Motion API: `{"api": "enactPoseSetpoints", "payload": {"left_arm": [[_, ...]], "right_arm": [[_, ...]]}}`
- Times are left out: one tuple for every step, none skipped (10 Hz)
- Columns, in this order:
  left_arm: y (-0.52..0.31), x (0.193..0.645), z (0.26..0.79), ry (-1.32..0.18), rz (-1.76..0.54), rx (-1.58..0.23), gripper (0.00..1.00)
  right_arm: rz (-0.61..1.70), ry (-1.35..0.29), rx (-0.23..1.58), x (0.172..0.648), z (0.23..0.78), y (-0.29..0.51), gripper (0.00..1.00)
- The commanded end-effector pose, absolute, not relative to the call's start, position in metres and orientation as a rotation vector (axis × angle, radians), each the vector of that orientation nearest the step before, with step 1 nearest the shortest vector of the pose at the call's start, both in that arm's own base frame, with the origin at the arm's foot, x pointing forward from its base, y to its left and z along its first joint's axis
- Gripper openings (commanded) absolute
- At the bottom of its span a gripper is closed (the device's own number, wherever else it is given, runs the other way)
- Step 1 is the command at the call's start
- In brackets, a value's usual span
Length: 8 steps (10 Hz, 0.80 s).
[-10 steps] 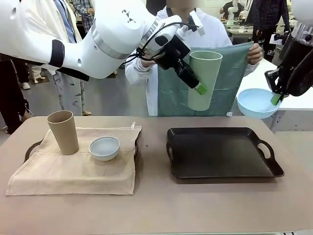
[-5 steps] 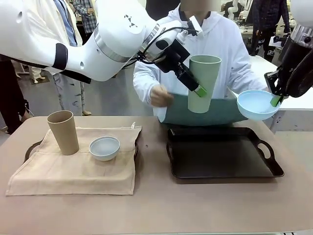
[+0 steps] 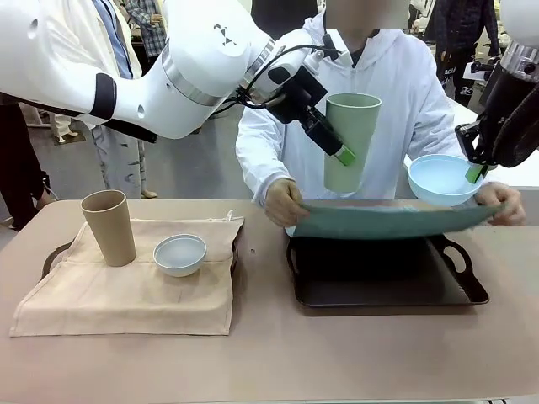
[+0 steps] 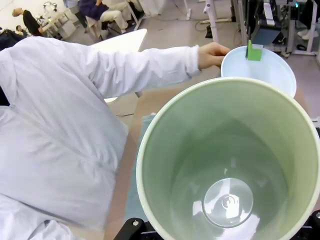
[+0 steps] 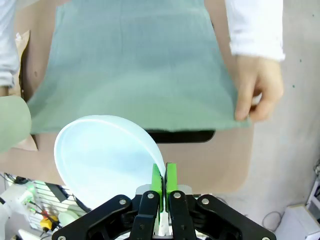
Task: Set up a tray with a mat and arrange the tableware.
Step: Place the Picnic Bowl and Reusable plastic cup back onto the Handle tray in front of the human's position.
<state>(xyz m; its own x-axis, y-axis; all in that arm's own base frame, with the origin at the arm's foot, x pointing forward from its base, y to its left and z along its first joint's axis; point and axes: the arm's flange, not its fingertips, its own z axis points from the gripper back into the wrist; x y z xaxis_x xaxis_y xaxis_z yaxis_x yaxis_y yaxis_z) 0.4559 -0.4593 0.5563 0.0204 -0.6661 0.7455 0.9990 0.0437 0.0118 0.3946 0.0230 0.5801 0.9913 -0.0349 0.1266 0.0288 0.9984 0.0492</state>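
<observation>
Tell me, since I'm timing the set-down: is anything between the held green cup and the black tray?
Yes. The person's hands hold the green mat stretched just above the black tray, under the pale green cup in the left pincer. The mat isn't flat yet.

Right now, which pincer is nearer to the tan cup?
Left. The left pincer, gripping the pale green cup, hangs above and right of the tan cup; the right pincer holds the light blue bowl far right.
</observation>
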Motion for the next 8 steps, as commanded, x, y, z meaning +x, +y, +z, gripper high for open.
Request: {"api": "enactPoseSetpoints", "payload": {"left_arm": [[-0.458, 0.4554, 0.558, -0.692, -1.446, -0.637, 0.27], [-0.458, 0.4554, 0.558, -0.692, -1.446, -0.637, 0.27], [-0.458, 0.4554, 0.558, -0.692, -1.446, -0.637, 0.27], [-0.458, 0.4554, 0.558, -0.692, -1.446, -0.637, 0.27], [-0.458, 0.4554, 0.558, -0.692, -1.446, -0.637, 0.27], [-0.458, 0.4554, 0.558, -0.692, -1.446, -0.637, 0.27], [-0.458, 0.4554, 0.558, -0.692, -1.446, -0.637, 0.27], [-0.458, 0.4554, 0.558, -0.692, -1.446, -0.637, 0.27]], "right_arm": [[-0.027, -0.125, 0.048, 0.3952, 0.5785, 0.0216, 0.0], [-0.027, -0.125, 0.048, 0.3952, 0.5785, 0.0216, 0.0], [-0.027, -0.125, 0.048, 0.3952, 0.5785, 0.0216, 0.0], [-0.027, -0.125, 0.048, 0.3952, 0.5785, 0.0216, 0.0], [-0.027, -0.125, 0.048, 0.3952, 0.5785, 0.0216, 0.0], [-0.027, -0.125, 0.048, 0.3952, 0.5785, 0.0216, 0.0], [-0.027, -0.125, 0.048, 0.3952, 0.5785, 0.0216, 0.0], [-0.027, -0.125, 0.048, 0.3952, 0.5785, 0.0216, 0.0]]}}
